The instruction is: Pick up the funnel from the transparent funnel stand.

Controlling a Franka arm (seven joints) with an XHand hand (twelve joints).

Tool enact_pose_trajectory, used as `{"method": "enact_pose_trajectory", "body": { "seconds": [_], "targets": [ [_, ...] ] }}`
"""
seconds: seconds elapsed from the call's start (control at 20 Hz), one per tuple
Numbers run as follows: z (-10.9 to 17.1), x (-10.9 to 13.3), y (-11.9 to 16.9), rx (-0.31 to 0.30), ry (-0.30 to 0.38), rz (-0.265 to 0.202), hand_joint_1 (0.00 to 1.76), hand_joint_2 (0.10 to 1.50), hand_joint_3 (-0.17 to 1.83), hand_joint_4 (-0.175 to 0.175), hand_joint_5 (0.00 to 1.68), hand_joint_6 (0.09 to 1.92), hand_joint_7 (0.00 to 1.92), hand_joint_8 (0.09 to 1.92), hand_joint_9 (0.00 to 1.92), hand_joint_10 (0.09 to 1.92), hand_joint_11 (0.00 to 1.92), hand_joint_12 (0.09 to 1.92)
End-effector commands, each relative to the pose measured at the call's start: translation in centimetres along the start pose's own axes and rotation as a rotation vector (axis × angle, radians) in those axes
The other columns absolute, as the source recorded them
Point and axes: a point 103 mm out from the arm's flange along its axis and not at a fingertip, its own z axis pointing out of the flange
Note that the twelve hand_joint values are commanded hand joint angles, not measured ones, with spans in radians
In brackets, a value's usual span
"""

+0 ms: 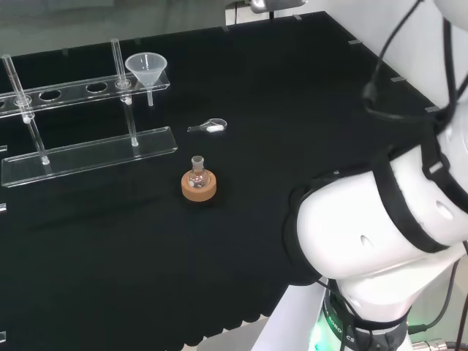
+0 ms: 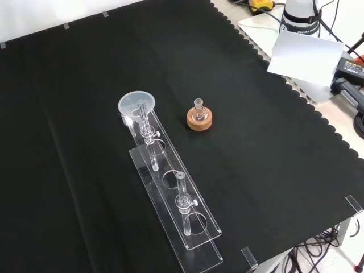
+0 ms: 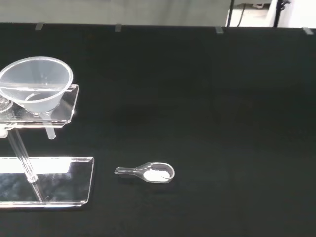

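A clear plastic funnel (image 1: 146, 69) sits with its spout down in the end hole of a transparent stand (image 1: 95, 152), at the far left of the bench in the head view. From the front, the funnel (image 2: 136, 105) tops the far end of the long stand (image 2: 199, 255). In the wrist view the funnel (image 3: 35, 91) rests in the stand's upper shelf, above the base plate (image 3: 54, 185). Two clear glass tubes with stopcocks stand in the shelf's holes, reaching down to the base.
A small flask on a cork ring (image 1: 198, 183) stands right of the stand's base, also seen from the front (image 2: 199, 118). A clear scoop with white powder (image 1: 212, 126) lies on the cloth between funnel and flask (image 3: 153, 173). The arm's white links (image 1: 380, 234) bulk at right.
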Motion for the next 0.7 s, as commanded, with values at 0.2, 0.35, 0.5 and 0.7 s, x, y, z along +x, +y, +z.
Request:
{"method": "enact_pose_trajectory", "body": {
  "seconds": [0.2,0.35,0.5,0.7],
  "targets": [
    [3.9,5.7,8.2,0.049,-0.029,-0.117,0.14,1.11,0.3,-0.003,0.18,0.09,0.04,0.45,0.16,0.68,0.02,1.39],
    [5.0,7.2,9.1,0.075,-0.062,-0.121,0.18,1.08,0.29,-0.004,0.19,0.09,0.07,0.49,0.19,0.69,0.03,1.4],
    [6.1,8.8,10.2,0.109,-0.08,-0.15,0.24,1.04,0.27,-0.005,0.2,0.09,0.08,0.52,0.2,0.7,0.04,1.4],
    [7.3,10.6,11.0,0.141,-0.089,-0.181,0.29,0.99,0.25,-0.006,0.21,0.09,0.08,0.54,0.21,0.71,0.05,1.41]
  ]
}}
